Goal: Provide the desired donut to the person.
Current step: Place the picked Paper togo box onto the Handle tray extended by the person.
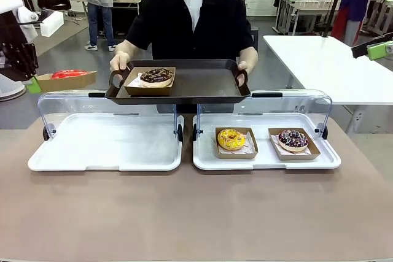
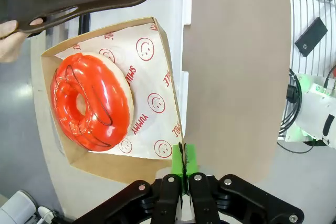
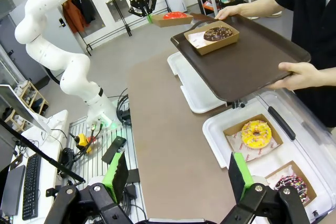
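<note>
Red donut (image 2: pixel 105 98) | in carton (image 2: pixel 105 169) | carton rim pinched by left hand (image 2: pixel 185 163)

Left tool (image 2: pixel 183 162) clamped; right tool (image 3: pixel 178 167) spread wide.

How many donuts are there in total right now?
4. A chocolate donut on the brown tray the person holds; a yellow donut and a sprinkled donut in the right display case; a red donut in the paper box pinched by the left gripper.
</note>
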{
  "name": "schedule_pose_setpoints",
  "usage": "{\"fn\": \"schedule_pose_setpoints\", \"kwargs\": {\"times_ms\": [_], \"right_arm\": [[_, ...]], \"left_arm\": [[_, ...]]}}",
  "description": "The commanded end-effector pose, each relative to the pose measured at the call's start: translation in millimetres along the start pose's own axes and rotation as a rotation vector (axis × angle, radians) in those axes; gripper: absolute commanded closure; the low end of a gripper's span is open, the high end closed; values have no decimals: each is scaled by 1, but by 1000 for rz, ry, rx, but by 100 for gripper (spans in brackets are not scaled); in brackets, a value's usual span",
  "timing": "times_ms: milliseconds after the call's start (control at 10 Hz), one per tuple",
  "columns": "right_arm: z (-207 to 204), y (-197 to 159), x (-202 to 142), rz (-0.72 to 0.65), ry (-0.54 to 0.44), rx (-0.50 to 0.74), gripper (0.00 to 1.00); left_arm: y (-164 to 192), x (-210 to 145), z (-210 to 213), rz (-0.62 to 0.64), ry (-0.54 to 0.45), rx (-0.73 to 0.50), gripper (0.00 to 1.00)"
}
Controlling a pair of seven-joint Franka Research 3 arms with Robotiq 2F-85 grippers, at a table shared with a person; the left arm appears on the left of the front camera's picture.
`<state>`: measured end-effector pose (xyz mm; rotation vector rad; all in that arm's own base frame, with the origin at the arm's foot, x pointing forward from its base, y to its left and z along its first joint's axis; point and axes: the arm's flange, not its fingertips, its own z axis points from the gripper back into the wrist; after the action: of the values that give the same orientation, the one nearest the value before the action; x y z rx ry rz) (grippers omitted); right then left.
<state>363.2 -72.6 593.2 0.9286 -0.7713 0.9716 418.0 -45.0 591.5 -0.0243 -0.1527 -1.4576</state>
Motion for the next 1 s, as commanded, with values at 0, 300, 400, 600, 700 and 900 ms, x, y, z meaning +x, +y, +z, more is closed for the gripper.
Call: {"fn": "schedule_pose_setpoints", "kwargs": {"times_ms": [0, 300, 400, 600, 700, 900], "right_arm": [[-1, 0, 2, 12, -13, 8, 0], [-1, 0, 2, 12, -13, 8, 0], [-1, 0, 2, 12, -13, 8, 0], [-1, 0, 2, 12, -13, 8, 0], [-1, 0, 2, 12, -13, 8, 0], [-1, 0, 2, 12, -13, 8, 0]], "left_arm": [[-3, 2, 1, 7, 0, 4, 100], [-3, 2, 1, 7, 0, 4, 100], [-3, 2, 1, 7, 0, 4, 100], [0, 0, 0, 0, 0, 0, 99], [5, 13, 27, -4, -5, -9, 99], [-2, 42, 65, -27, 12, -13, 99]]}}
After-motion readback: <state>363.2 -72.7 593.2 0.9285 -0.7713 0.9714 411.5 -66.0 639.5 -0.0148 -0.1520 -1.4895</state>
